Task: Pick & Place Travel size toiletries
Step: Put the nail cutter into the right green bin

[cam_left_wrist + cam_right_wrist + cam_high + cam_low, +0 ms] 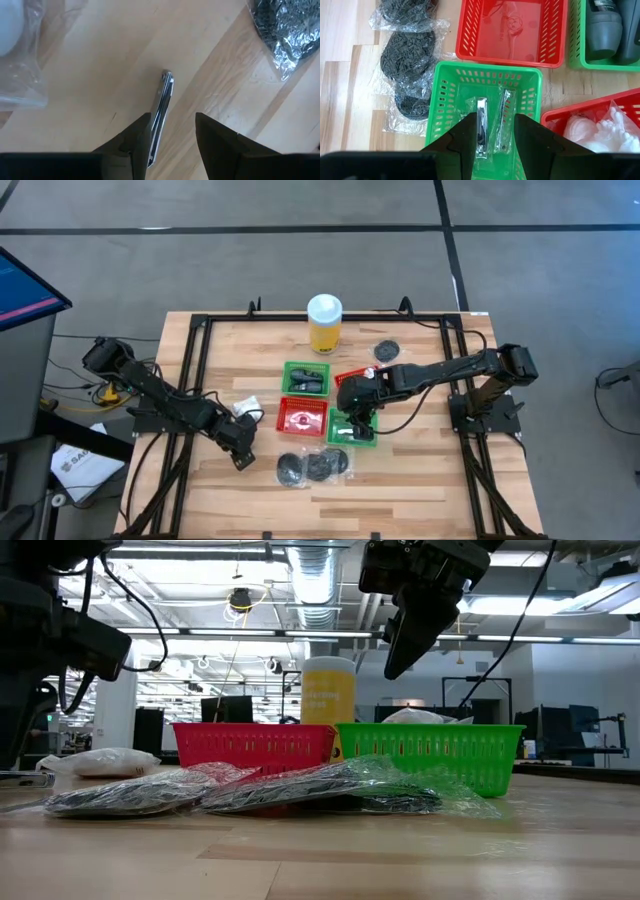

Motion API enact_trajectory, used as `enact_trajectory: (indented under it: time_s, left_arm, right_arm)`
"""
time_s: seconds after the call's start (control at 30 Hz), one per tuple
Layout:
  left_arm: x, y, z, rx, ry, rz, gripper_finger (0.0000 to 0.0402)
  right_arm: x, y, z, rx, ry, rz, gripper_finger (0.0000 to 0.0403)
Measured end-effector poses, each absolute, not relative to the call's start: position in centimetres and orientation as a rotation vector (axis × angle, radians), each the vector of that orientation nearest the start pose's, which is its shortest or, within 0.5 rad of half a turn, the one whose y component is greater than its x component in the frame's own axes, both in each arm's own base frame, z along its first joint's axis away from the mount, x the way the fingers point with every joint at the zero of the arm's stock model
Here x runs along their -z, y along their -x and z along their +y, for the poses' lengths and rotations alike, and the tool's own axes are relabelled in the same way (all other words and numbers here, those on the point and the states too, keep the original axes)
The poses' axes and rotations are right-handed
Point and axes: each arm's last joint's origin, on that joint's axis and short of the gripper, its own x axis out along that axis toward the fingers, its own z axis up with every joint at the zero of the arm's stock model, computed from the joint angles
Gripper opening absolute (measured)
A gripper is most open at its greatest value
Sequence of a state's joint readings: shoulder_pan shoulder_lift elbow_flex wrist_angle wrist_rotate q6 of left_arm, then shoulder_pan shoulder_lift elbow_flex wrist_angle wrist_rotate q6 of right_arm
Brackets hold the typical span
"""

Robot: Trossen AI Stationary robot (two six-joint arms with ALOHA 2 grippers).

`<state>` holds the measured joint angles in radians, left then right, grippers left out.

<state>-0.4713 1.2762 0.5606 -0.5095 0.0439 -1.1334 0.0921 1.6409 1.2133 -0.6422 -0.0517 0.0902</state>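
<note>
The right gripper (492, 135) hung with jaws spread above the green basket (451, 85), where two slim silvery pieces (481, 126) lay. Left of that basket, the left gripper (172, 137) hovered with jaws spread over another silvery piece (161, 107) on the bench (100, 90).

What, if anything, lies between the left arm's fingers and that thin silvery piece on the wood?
Nothing visible. The silvery piece lies on bare table, running between the left gripper's open fingers.

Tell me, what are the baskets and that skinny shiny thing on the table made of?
The green basket and red basket look like glossy molded plastic, with slotted mesh walls. The slim piece between the left pincer's open fingers looks like polished metal, since it glints silvery; it could be a nail clipper.
</note>
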Motion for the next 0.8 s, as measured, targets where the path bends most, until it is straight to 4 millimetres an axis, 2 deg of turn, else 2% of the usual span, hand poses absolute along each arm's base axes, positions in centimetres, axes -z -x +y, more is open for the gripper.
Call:
enact_trajectory:
  time_s: [0.33, 0.63, 0.8]
  left_arm:
    - [-14.7, -17.8, -9.2, -0.304, 0.684, 1.295, 0.0145]
    - [-12.7, -18.0, -9.7, -0.334, 0.6, 1.399, 0.0145]
    - [-12.5, -17.9, -10.0, -0.35, 0.558, 1.385, 0.0132]
  right_arm:
    - [-23.5, -33.1, 3.2, -0.082, -0.059, 1.076, 0.012]
    - [-23.5, -33.1, 3.2, -0.088, -0.049, 1.075, 0.012]
    - [-23.5, -33.1, 3.2, -0.089, -0.046, 1.076, 0.012]
